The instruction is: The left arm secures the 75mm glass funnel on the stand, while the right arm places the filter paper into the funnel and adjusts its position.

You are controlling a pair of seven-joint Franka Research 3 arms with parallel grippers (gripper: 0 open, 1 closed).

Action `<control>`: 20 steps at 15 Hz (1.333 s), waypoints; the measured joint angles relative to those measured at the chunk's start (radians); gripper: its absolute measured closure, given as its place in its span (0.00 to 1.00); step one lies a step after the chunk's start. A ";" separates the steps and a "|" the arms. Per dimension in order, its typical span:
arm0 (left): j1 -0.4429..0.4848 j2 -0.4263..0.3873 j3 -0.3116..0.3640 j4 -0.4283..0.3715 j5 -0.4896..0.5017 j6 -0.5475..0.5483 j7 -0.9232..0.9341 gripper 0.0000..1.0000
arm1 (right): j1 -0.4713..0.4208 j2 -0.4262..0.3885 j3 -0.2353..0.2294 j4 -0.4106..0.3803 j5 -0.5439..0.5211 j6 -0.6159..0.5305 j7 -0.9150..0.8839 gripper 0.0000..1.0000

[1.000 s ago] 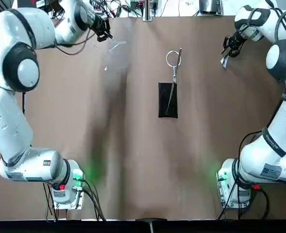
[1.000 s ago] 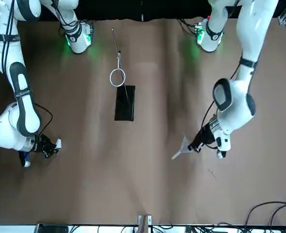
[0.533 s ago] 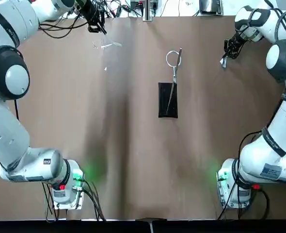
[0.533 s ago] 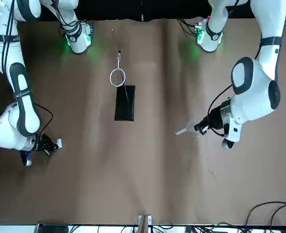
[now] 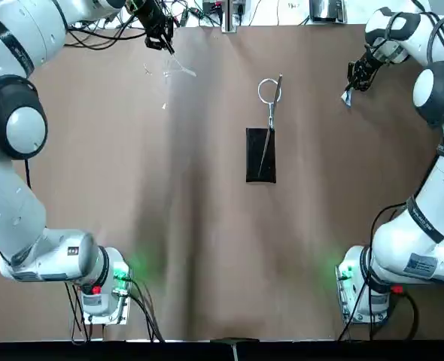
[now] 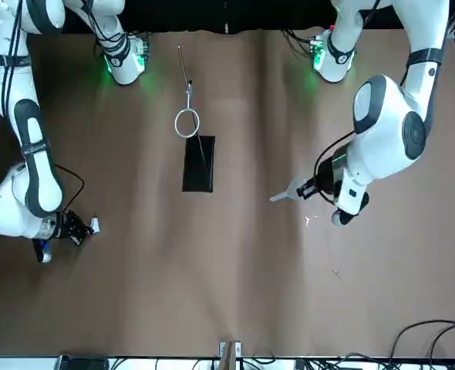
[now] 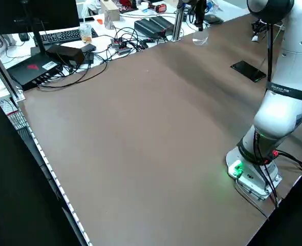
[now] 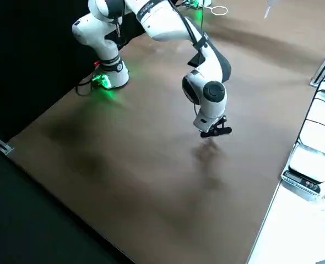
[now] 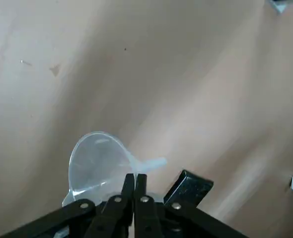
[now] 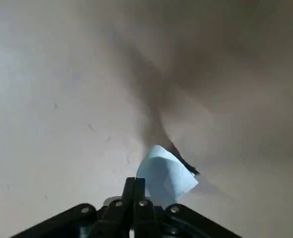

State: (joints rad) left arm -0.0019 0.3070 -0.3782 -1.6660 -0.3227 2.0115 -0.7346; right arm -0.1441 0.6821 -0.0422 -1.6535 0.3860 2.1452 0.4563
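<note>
In the top view my left gripper [image 5: 159, 31] hovers over the far left of the table, shut on the rim of the clear glass funnel [image 5: 179, 69]. In the left wrist view the funnel [image 9: 98, 159] hangs from the closed fingers with its stem pointing sideways. The stand's black base [image 5: 260, 154] lies mid-table, its ring [image 5: 268, 91] empty. At the far right, my right gripper [image 5: 357, 75] is shut on the pale filter paper [image 5: 346, 97], and the right wrist view shows the filter paper [image 10: 164, 177] pinched just above the table. Front view: funnel [image 6: 288, 193], filter paper [image 6: 94, 226].
Cables, a keyboard and black boxes [image 7: 115, 43] crowd the bench beyond the table's far edge. A metal post [image 5: 228, 16] stands at the far edge. Tiny white specks [image 6: 308, 221] lie on the brown table under the left arm.
My left gripper has lifted the funnel up off the table and swung it a little toward the stand. The right gripper with the paper has barely moved.
</note>
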 joint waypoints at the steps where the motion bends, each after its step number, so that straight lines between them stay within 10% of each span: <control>1: 0.000 0.000 -0.001 0.002 0.000 -0.006 0.001 0.97 | 0.004 -0.004 0.002 0.006 0.000 -0.025 -0.017 0.99; 13: 0.003 0.035 -0.013 0.067 0.000 -0.018 0.358 0.97 | 0.094 -0.333 0.007 0.049 -0.051 -0.614 -0.021 0.99; 20: -0.008 0.045 -0.031 0.067 0.000 -0.038 0.637 0.97 | 0.201 -0.378 0.010 0.193 -0.145 -0.808 0.102 0.99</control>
State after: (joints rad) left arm -0.0101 0.3519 -0.4091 -1.5994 -0.3223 1.9736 -0.0975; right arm 0.0574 0.3040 -0.0320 -1.4605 0.2413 1.3367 0.5578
